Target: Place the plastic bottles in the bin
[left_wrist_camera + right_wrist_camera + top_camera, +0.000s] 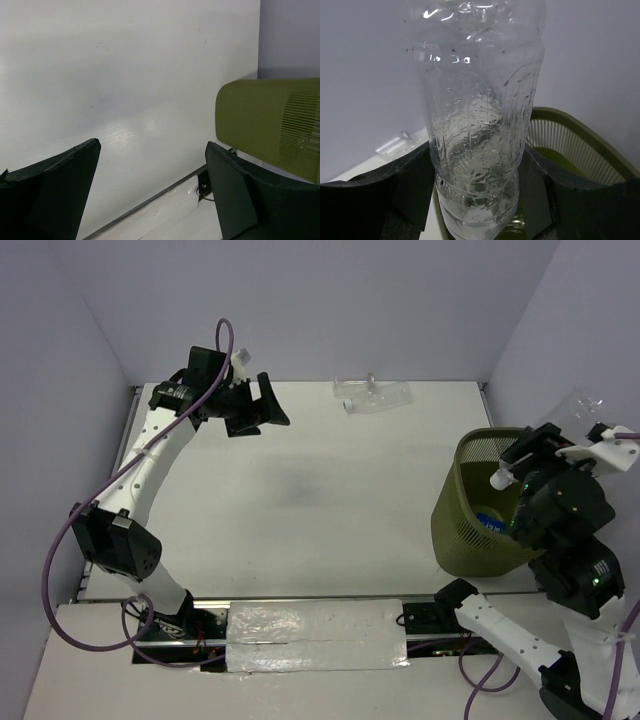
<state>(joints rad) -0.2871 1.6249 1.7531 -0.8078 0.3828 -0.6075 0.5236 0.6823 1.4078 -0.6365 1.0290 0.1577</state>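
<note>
My right gripper (556, 436) is opening to let go of a clear unlabelled plastic bottle (583, 406) above the far right rim of the olive-green mesh bin (470, 530). In the right wrist view the bottle (477, 115) stands between both fingers of the gripper (476, 150), with the bin's rim (580, 131) just behind. A bottle with a blue label (490, 519) and white cap lies inside the bin. Another clear bottle (371, 394) lies at the table's far edge. My left gripper (268, 408) is open and empty at the far left, and it shows the same in its wrist view (150, 155).
The bin (270, 120) shows in the left wrist view, far across the white table. Purple walls close in the table on three sides. A taped strip (315, 636) runs along the near edge between the arm bases.
</note>
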